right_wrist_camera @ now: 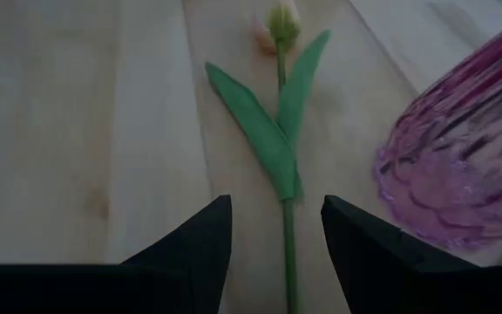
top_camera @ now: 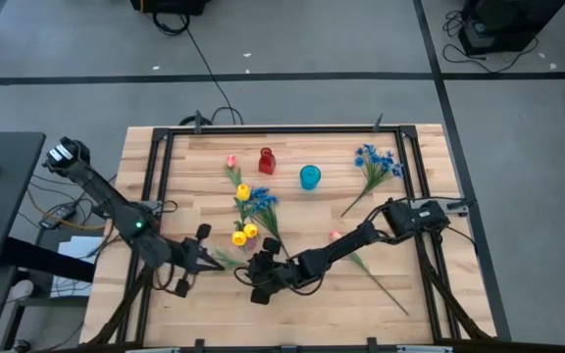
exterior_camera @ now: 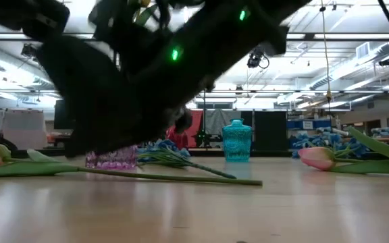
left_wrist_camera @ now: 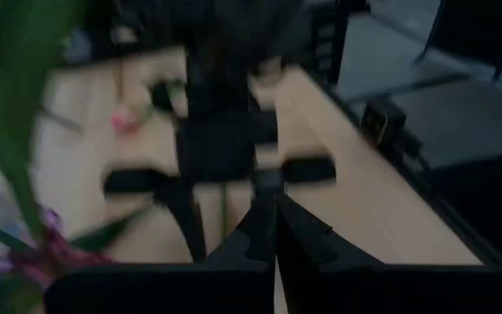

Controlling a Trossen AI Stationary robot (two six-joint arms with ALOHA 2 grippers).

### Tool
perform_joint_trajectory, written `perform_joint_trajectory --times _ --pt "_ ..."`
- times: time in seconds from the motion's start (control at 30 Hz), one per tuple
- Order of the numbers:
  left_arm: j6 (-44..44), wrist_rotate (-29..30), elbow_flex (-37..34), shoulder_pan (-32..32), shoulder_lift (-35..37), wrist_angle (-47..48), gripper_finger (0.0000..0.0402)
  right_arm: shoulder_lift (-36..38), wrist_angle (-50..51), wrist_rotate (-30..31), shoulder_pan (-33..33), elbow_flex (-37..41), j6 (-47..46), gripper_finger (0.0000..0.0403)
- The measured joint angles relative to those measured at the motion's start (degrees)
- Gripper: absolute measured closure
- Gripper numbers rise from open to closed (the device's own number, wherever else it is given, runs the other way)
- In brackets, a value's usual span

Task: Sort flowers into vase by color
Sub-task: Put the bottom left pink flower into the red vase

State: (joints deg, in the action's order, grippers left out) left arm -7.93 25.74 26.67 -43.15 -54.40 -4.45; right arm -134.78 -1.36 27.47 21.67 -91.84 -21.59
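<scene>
Flowers [top_camera: 253,201] lie scattered over the bench [top_camera: 165,157], light, floppy, best pinched mid-stem, as with the pink tulip [right_wrist_camera: 277,22] whose stem runs between the right gripper's [right_wrist_camera: 275,228] parted fingers while the left gripper [top_camera: 204,257] beside it looks clenched.

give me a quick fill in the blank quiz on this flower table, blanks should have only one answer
1. The small vase standing beside the blue vase at the far side of the table is ____ in colour.
2. In the right wrist view, the open right gripper has a tulip's green ____ lying between its fingers.
3. Next to that tulip stands a ribbed glass vase of ____ colour.
4. The left gripper is ____.

Missing words: red; stem; pink; shut
</scene>
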Motion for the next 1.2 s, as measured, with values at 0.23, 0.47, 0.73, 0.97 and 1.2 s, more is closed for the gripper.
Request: perform_joint_trajectory --times 0.23,0.47,0.73,0.97,1.2 --pt "4.6 2.9 -5.6 -1.1 8.7 -5.7 0.0392 -2.0 -1.7 0.2 -1.1 -0.1 1.1 0.0212" --pt "5.8 2.9 -6.9 -1.1 10.9 -9.8 0.0392 -1.9 -0.5 -3.0 -2.4 -0.1 0.6 0.0268" --pt "11.1 1.8 -6.9 -1.3 12.4 -13.2 0.0392 -0.8 8.3 -11.5 -3.9 -0.5 -4.0 0.039" --pt "16.8 3.6 -6.9 -1.1 12.5 -13.7 0.0392 5.6 21.9 -17.7 -3.7 0.2 2.2 0.0391" --pt "21.2 6.6 -6.9 -1.1 12.9 -11.4 0.0392 17.0 43.2 -20.2 -1.2 1.3 -1.5 0.0394"
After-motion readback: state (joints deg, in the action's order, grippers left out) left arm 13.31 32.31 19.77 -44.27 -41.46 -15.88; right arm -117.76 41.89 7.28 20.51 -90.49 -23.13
